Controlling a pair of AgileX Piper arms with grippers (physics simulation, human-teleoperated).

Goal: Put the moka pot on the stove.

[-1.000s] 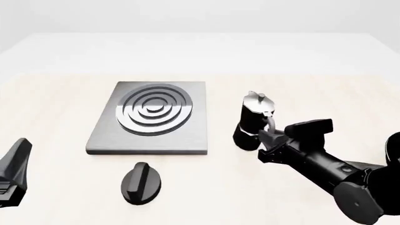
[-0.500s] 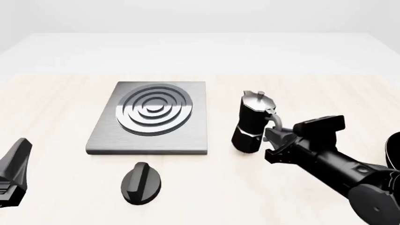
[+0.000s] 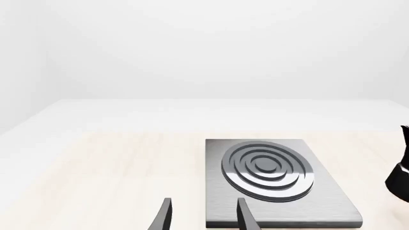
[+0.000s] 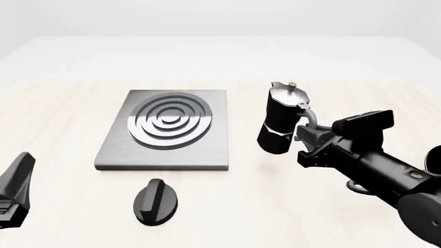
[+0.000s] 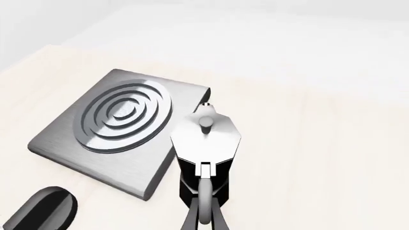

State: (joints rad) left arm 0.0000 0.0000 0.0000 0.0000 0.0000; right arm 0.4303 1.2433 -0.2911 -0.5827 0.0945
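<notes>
The moka pot, black and faceted with a shiny silver lid, hangs slightly tilted above the table, just right of the stove. My right gripper is shut on the pot's curved handle from the near right. The right wrist view shows the pot from above, with the gripper around the handle and the stove beside it. My left gripper is open and empty, low at the near left, facing the stove. The pot's edge also shows in the left wrist view.
A black oval knob lies on the table in front of the stove and also shows in the right wrist view. The light wooden table reaches back to a pale wall.
My right gripper has risen and drawn slightly right with the moka pot. The pot has left the table and now hangs above it. The left arm has not moved.
</notes>
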